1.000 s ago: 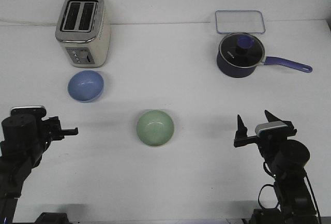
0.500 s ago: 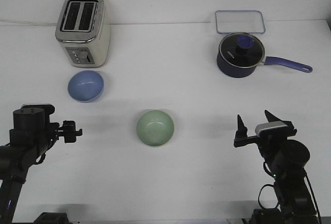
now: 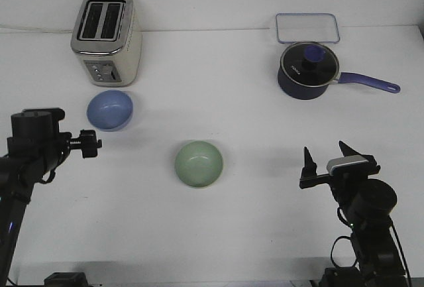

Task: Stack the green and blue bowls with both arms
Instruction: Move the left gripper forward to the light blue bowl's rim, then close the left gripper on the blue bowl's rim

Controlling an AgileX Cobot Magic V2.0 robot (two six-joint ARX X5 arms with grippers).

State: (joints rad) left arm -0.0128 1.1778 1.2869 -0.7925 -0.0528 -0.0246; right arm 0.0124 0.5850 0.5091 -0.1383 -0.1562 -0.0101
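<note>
The green bowl (image 3: 199, 164) sits upright near the middle of the white table (image 3: 218, 234), nothing in it and nothing touching it. The blue bowl (image 3: 110, 109) stands apart from it, farther back and to the left, just in front of a cream toaster (image 3: 106, 38); it too is upright and untouched. The two bowls are not stacked, so the job looks to be at its reaching stage. The left gripper (image 3: 91, 144) hangs close to the blue bowl's near left side, not touching it; its tip is seen nearly end-on, but its fingers are spread. The right gripper (image 3: 326, 158) is well off to the right of the green bowl, its two fingers spread wide with nothing between them. Judging from this layout, the left arm seems meant for the blue bowl: the next move would call for lining its fingers over the rim, one inside and one outside, then closing on the thin wall. At the far right stand a dark saucepan (image 3: 307, 71) with a long handle and, behind it, a clear lid-like tray (image 3: 308, 28), both well away from the work.
</note>
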